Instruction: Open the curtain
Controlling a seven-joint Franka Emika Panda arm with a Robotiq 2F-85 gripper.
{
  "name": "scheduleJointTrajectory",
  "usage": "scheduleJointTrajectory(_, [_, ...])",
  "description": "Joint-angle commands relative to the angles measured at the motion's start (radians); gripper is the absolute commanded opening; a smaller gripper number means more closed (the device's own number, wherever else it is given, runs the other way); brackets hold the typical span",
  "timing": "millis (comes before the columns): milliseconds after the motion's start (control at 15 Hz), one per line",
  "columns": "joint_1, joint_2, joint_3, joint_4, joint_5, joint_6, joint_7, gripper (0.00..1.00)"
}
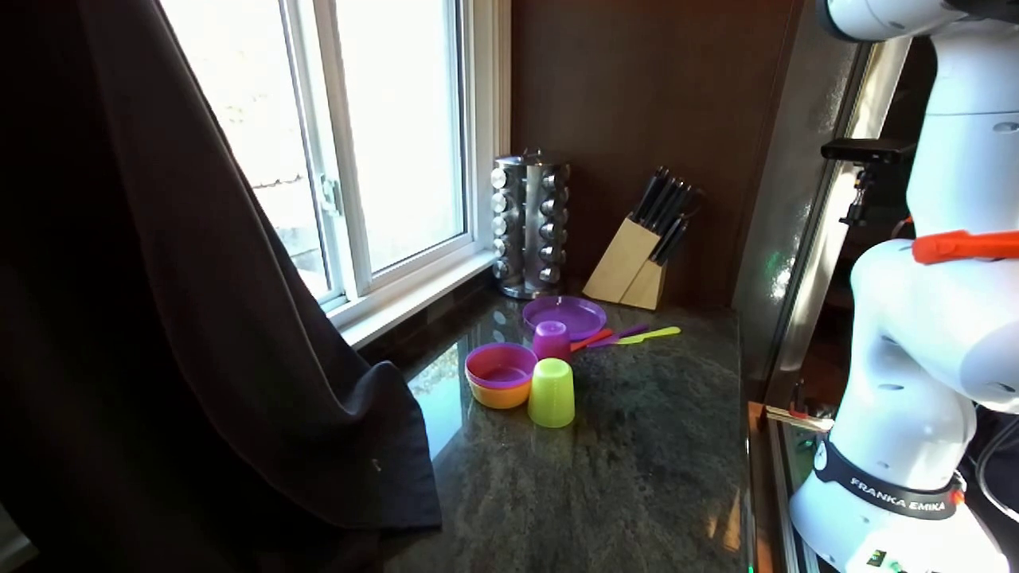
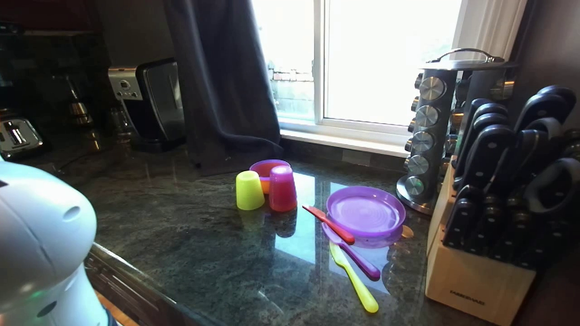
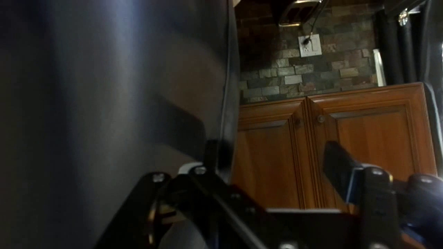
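The dark curtain hangs in deep folds at the left of an exterior view. Its bottom edge bunches on the counter. In an exterior view the curtain hangs beside the bright window, covering its left side. In the wrist view, a large dark surface with soft folds, apparently the curtain, fills the left half up close. My gripper is open. Its left finger is at the curtain's edge; whether it touches cannot be told. Its right finger is well apart from it. The gripper is outside both exterior views.
The window stands beside the curtain. Bowls, a green cup, a pink cup, a purple plate and plastic knives lie on the counter. A spice rack, knife block and coffee machine stand there.
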Motion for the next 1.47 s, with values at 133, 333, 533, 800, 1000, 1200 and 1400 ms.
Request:
scheduleJointTrajectory(133, [-0.076, -0.248, -0.085, -0.089, -0.217, -0.158, 0.209, 1.0])
scheduleJointTrajectory(333, [-0.128, -0.363, -0.13, -0.127, -0.309, -0.233, 0.292, 1.0])
scheduleJointTrajectory(533, [-0.157, -0.464, -0.181, -0.164, -0.429, -0.298, 0.346, 1.0])
scheduleJointTrajectory(800, [-0.171, -0.562, -0.211, -0.191, -0.634, -0.307, 0.404, 1.0])
scheduleJointTrajectory(1000, [-0.175, -0.629, -0.194, -0.238, -0.801, -0.288, 0.47, 1.0])
scheduleJointTrajectory(1200, [-0.119, -0.6, -0.222, -0.191, -0.848, -0.303, 0.488, 1.0])
scheduleJointTrajectory(1400, [-0.117, -0.629, -0.203, -0.221, -0.907, -0.302, 0.524, 1.0])
